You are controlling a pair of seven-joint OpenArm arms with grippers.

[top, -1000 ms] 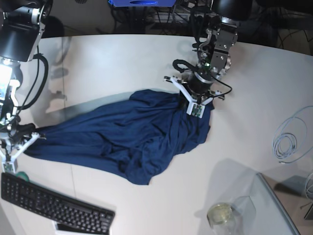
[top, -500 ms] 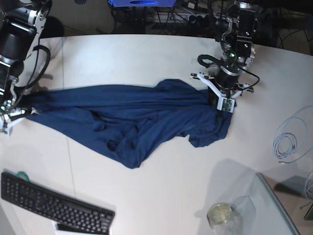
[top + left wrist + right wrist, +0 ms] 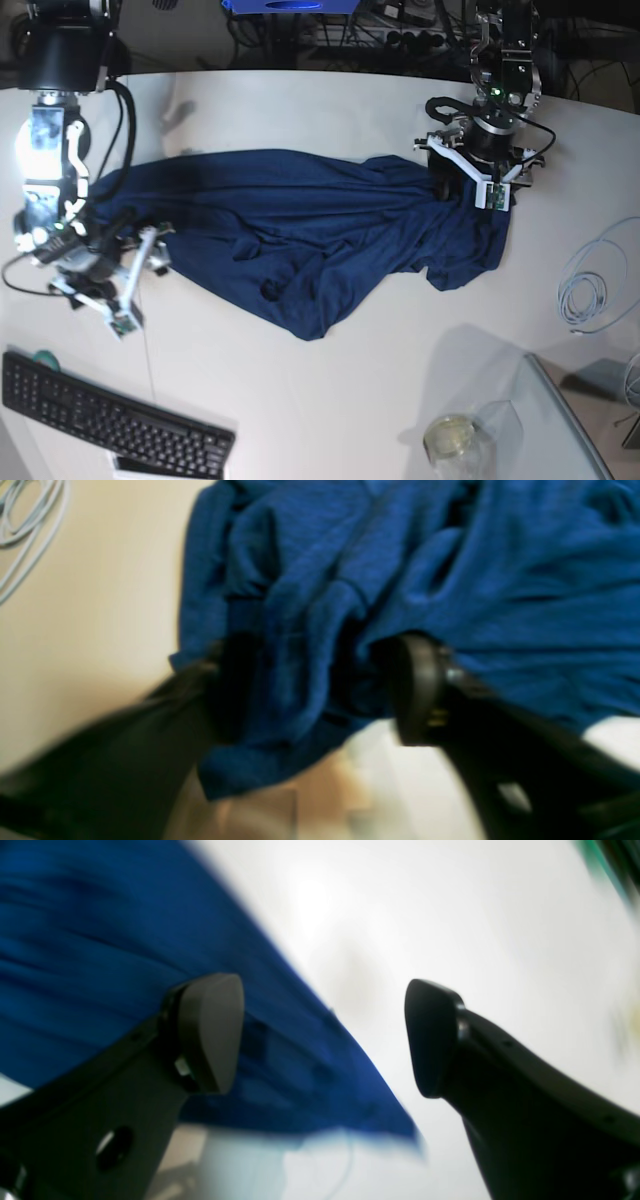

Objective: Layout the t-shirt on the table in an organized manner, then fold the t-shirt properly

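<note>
The dark navy t-shirt (image 3: 300,240) lies stretched and wrinkled across the white table (image 3: 350,400), from the far left to the right. My left gripper (image 3: 478,190) sits on the shirt's right end. In the left wrist view the left gripper (image 3: 325,695) has its jaws apart, with a bunched fold of t-shirt (image 3: 500,580) hanging loose between them. My right gripper (image 3: 138,285) hovers just off the shirt's left front edge. In the right wrist view the right gripper (image 3: 325,1035) stands open with nothing between its fingers, and the t-shirt (image 3: 100,965) edge lies under its left finger on the table (image 3: 400,915).
A black keyboard (image 3: 110,420) lies at the front left. A coil of pale cable (image 3: 590,280) rests at the right edge, and the cable (image 3: 20,515) also shows in the left wrist view. A glass jar (image 3: 452,440) and a clear panel (image 3: 560,420) stand at the front right.
Both grippers have opened and let go of the shirt. The shirt has been pulled wider, toward the back and right. The right arm has swung off the shirt's left end toward the front.
</note>
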